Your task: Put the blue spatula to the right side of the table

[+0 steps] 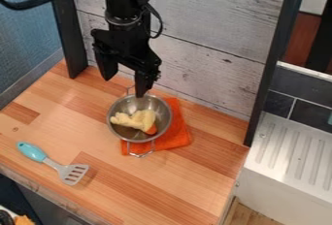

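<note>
Blue spatula (52,164) at the left front of the wooden table (142,185), near the front edge.
Gripper (125,84) over the rear of a metal pot (163,115), fingers well apart, holding nothing; yellow lump (137,120) inside, orange cloth (180,139) underneath; then wood to the right edge, past a black post (268,69) a ridged metal surface (295,153).

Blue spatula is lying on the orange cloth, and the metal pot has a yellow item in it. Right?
Not on the cloth: the camera view shows the blue spatula on the bare wood of the table, apart from the orange cloth. The metal pot does have a yellow item in it.
</note>
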